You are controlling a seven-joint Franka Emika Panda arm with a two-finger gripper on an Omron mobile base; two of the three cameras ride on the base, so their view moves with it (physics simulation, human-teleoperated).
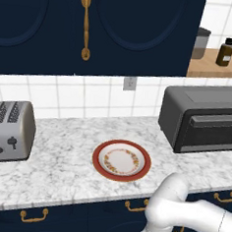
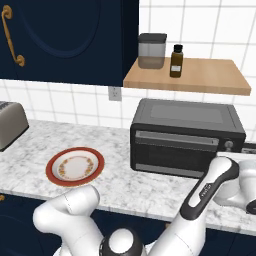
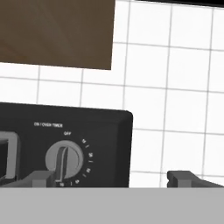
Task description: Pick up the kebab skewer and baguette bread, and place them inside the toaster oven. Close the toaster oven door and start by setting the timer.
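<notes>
Tool at the toaster oven's timer knob

Left base view: toaster oven [image 1: 201, 117], door [image 1: 216, 132] shut, at the table's [image 1: 59, 168] right; plate [image 1: 121, 160] mid-table, toaster [image 1: 11, 129] left.
Right base view: open table before the oven.
Hand view: tool [image 3: 114, 178] spread wide, holding nothing, its tips flanking the oven's right edge; knob [image 3: 64, 159] just above the left tip.

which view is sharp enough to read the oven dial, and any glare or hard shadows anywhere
Hand view: the timer dial is large and its small white lettering is only partly legible, slightly soft. Right base view: the same knob on the toaster oven is too small to read. Left base view: flat, even rendered light, no visible shadow under the plate, no glare on the oven's glass.
</notes>
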